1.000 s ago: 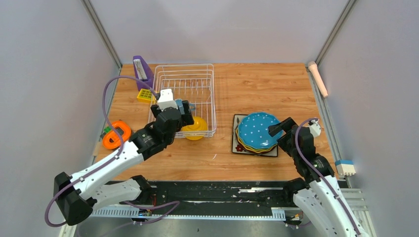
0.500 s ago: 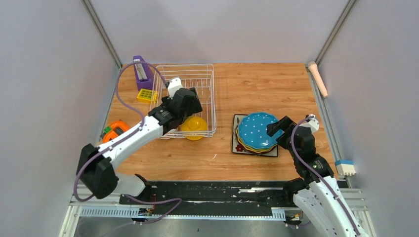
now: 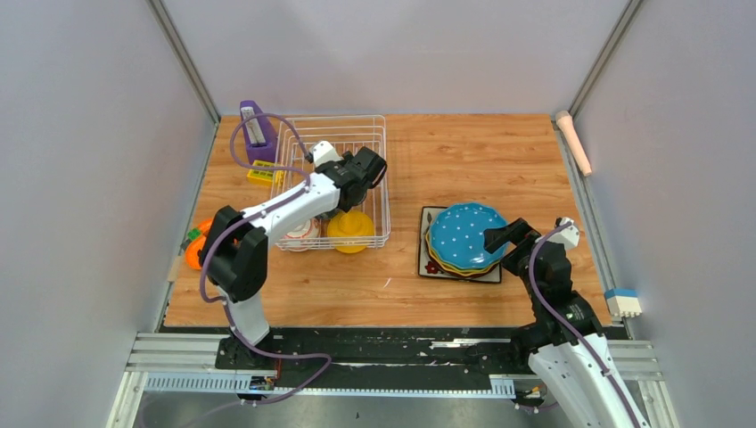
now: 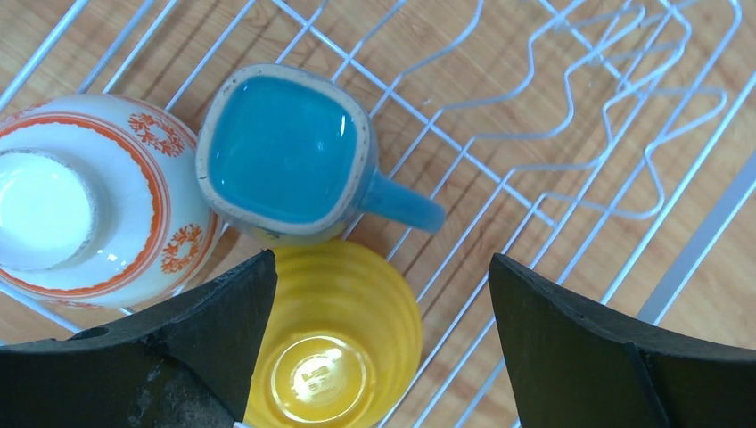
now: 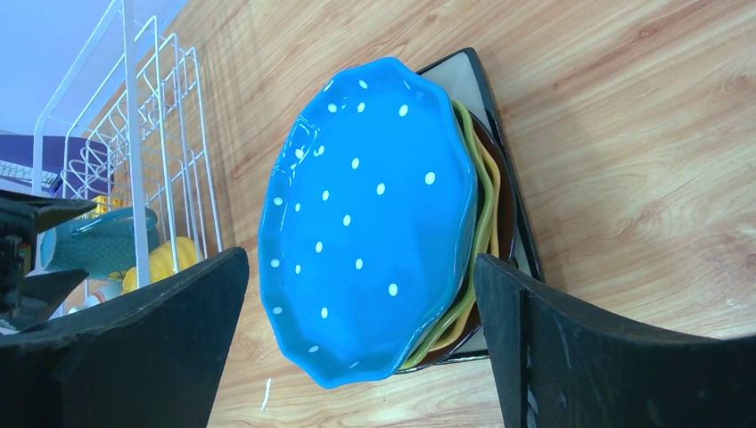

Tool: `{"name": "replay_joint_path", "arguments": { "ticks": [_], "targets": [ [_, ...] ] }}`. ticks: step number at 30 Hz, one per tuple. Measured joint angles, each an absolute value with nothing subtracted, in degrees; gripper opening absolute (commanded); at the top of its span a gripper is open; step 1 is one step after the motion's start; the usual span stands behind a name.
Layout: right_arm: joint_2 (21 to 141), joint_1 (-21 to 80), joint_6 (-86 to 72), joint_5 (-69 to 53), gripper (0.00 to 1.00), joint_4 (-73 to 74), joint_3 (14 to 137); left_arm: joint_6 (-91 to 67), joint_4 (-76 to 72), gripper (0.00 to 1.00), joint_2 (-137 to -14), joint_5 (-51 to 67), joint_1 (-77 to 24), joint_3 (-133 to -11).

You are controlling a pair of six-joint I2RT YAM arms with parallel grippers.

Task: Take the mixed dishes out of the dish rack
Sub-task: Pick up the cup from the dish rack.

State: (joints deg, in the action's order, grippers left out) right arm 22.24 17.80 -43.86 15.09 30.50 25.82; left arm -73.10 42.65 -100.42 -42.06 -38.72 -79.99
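Seen from above, a white wire dish rack [image 3: 385, 178] sits far left on the wooden surface [image 3: 481, 152], and the left fingers [image 3: 376, 168] hover over its middle. To the right, beside the right fingers [image 3: 497, 234], unloaded plates lie stacked, a blue-dotted plate [image 3: 459, 234] on top and a dark-rimmed light square plate [image 3: 424, 266] beneath. The left wrist view looks down at a slant between the left fingers, which are spread wide and empty. Below them a blue-grey mug [image 4: 283, 147] sits in the rack with its handle pointing right. It touches an upturned yellow bowl [image 4: 334, 343] and a red-and-white patterned bowl [image 4: 89, 205], both probably inverted to drain. In the right wrist view the right fingers are parted, holding nothing, on either side of the plate stack.
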Motion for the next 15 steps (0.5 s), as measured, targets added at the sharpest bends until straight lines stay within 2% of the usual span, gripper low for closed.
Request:
{"name": "replay_joint_path", "arguments": {
  "ticks": [7,15],
  "targets": [
    [22.11,17.80,-43.86,14.98,1.00,30.50,25.43,-87.46,54.13,0.84,-107.57,-47.09,-38.59,-88.88],
    [22.11,17.80,-43.86,14.96,1.00,30.50,25.32,-99.04,63.35,0.82,-111.55,-49.34,-38.59,-93.36]
  ]
}}
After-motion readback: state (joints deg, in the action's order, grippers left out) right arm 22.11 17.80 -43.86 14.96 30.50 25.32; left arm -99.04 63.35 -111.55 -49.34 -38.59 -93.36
